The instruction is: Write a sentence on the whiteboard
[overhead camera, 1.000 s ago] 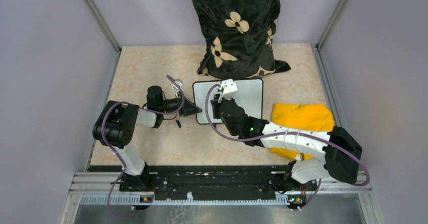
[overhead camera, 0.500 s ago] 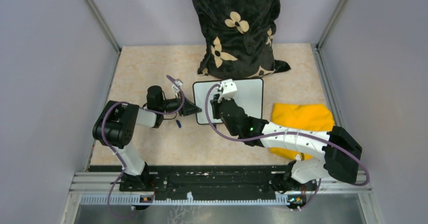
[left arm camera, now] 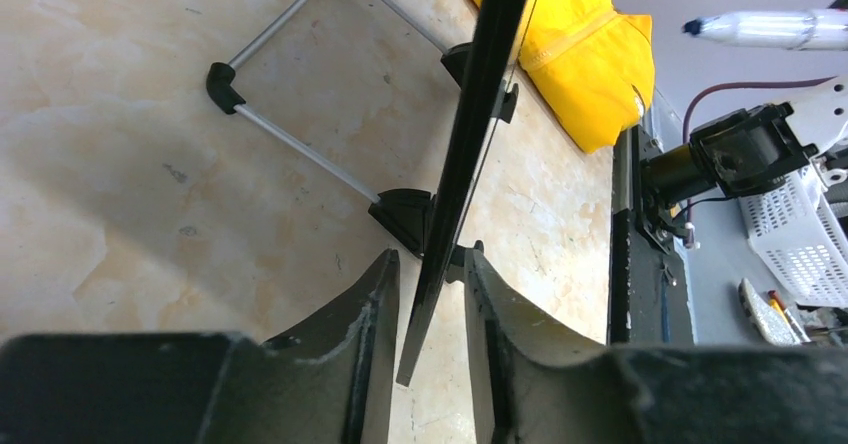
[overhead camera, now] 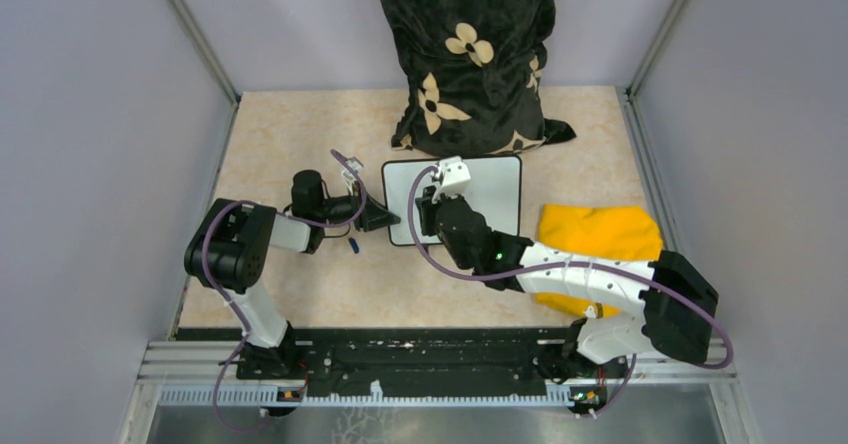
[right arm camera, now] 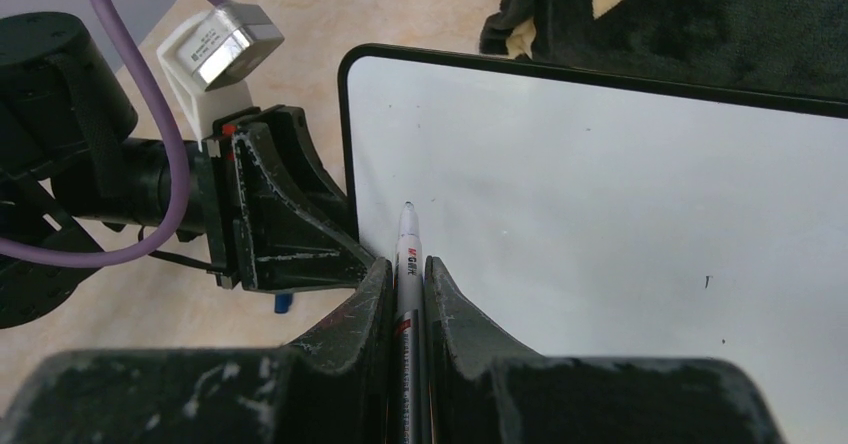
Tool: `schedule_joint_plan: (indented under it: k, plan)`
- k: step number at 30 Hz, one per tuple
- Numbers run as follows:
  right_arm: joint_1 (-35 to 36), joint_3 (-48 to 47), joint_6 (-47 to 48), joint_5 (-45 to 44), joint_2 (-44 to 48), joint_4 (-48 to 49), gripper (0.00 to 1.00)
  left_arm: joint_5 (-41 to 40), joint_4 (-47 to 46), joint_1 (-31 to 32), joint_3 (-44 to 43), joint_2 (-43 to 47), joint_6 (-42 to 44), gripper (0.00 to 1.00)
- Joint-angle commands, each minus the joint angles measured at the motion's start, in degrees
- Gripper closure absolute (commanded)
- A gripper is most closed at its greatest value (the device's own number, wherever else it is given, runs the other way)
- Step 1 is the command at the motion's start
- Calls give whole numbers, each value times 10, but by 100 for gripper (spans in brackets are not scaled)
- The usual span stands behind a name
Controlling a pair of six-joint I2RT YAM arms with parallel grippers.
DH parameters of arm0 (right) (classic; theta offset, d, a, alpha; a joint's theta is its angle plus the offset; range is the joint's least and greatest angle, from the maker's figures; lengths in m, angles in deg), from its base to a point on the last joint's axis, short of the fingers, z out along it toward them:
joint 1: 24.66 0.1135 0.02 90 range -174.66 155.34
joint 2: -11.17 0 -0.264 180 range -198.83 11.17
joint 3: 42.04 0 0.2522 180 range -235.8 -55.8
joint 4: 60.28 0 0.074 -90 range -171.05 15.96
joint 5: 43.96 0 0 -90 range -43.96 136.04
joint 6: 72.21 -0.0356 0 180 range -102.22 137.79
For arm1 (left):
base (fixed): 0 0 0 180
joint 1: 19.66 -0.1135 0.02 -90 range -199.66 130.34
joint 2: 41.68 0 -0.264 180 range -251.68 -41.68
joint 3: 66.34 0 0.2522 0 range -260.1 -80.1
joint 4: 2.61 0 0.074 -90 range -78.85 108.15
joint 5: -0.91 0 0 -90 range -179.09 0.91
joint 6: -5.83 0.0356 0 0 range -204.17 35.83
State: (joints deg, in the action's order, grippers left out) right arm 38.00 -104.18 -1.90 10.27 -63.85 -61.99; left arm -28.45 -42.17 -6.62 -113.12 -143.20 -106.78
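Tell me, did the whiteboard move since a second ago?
No. The whiteboard has stayed put: its top edge is still tucked against the black flowered pillow, and its lower right corner still sits just left of the yellow cloth.

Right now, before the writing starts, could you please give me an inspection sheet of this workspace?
Surface: beige marbled tabletop.
Job's things: whiteboard propped on a wire stand; face blank except a tiny stroke and a few specks; no sentence yet.
Clutter: yellow cloth right of the board; black flowered cushion behind it; small blue cap near the left arm.
End effectors: left end effector straddles the board's left edge, grip unclear; right end effector shut on a white marker, tip near that edge.
Cables: purple cables along both arms; one loops before the board.
Surroundings: grey walls; metal rail at the near edge.
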Motion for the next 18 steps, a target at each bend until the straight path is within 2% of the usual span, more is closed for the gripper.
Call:
schedule_joint_plan:
  k: [1, 5, 18]
  plan:
    - [7, 6, -10, 0, 30, 39, 100, 2, 8, 2, -6, -10, 20, 62]
    - [7, 10, -10, 1, 37, 38, 100, 1, 7, 2, -6, -6, 18, 60]
    - [7, 9, -7, 0, 33, 42, 100, 4, 7, 2, -5, -8, 23, 70]
